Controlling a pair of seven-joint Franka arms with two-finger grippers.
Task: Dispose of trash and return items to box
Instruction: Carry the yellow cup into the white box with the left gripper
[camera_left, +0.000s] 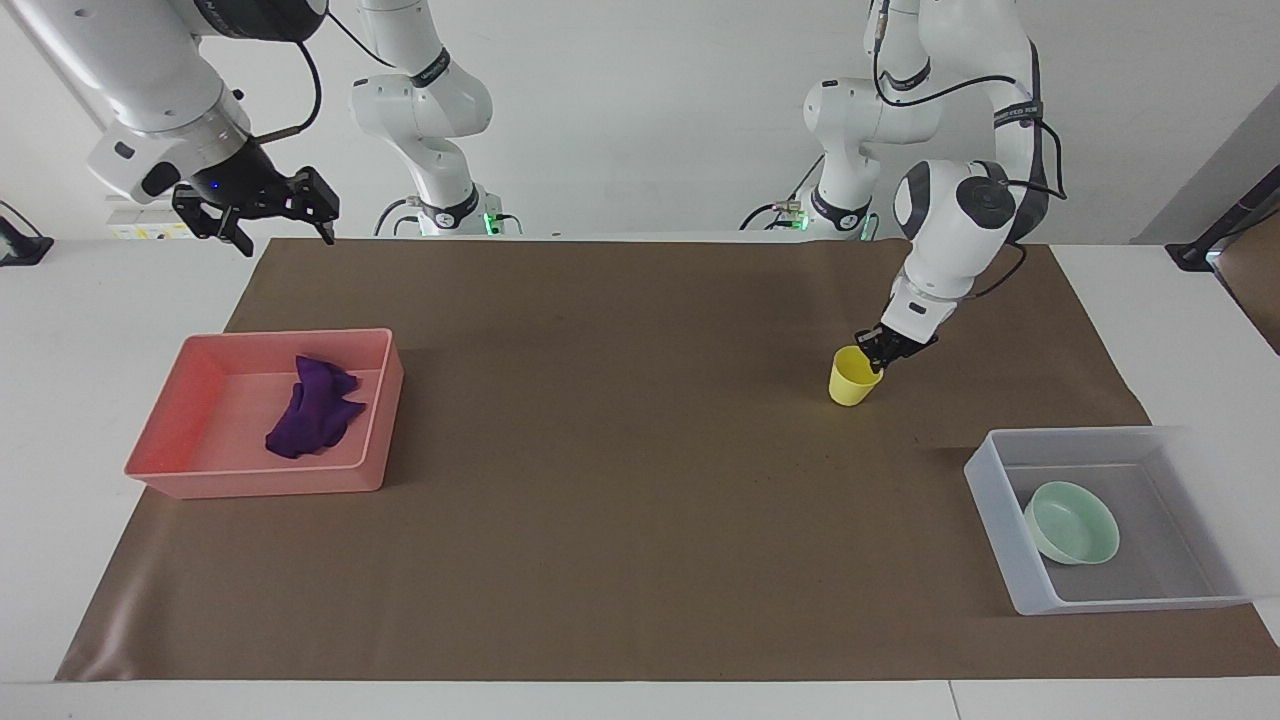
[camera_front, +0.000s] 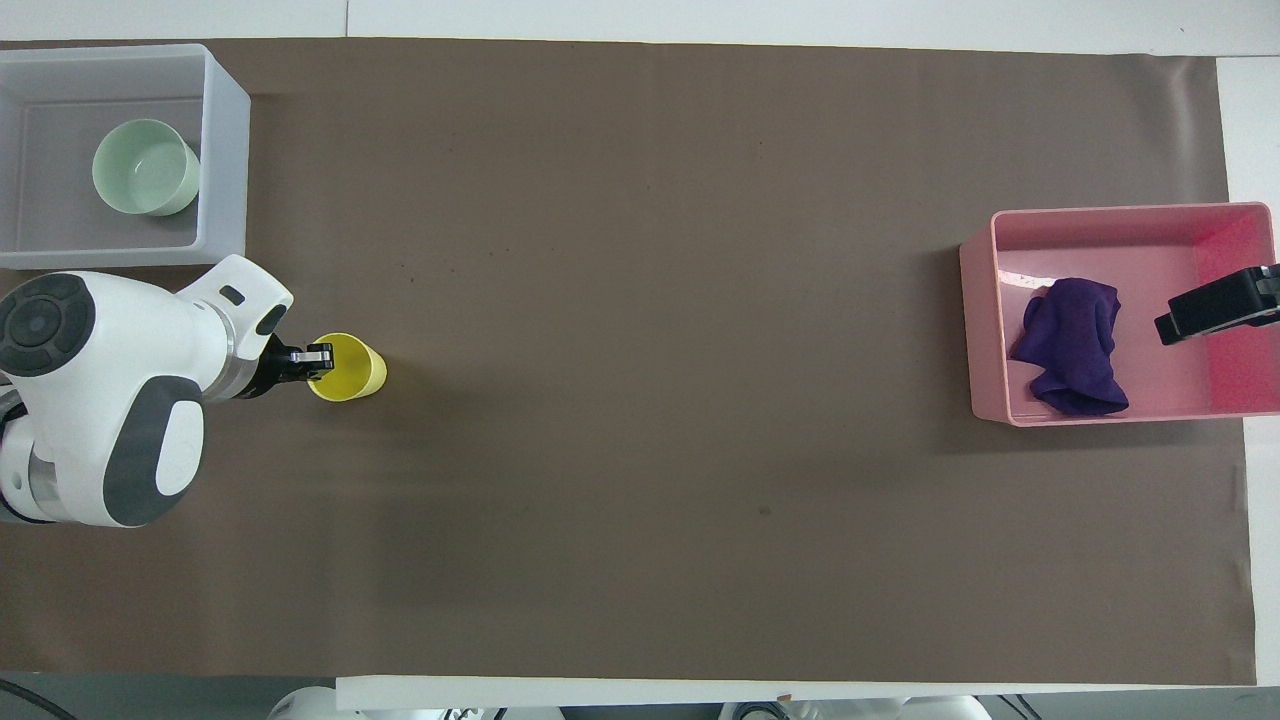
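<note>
The yellow cup (camera_left: 851, 381) stands on the brown mat, slightly tilted; it also shows in the overhead view (camera_front: 351, 369). My left gripper (camera_left: 880, 354) is shut on the cup's rim, one finger inside it (camera_front: 318, 356). The mint-green bowl (camera_left: 1072, 522) sits in the translucent box (camera_left: 990, 500) at the left arm's end, farther from the robots than the cup. The purple cloth (camera_left: 315, 408) lies in the pink tray (camera_left: 255, 482) at the right arm's end. My right gripper (camera_left: 262, 213) is open and empty, raised high over the pink tray's end (camera_front: 1215, 310).
The brown mat (camera_left: 620, 450) covers most of the table, with white table edge around it. The box (camera_front: 225, 150) and the pink tray (camera_front: 975, 330) stand at opposite ends of the mat.
</note>
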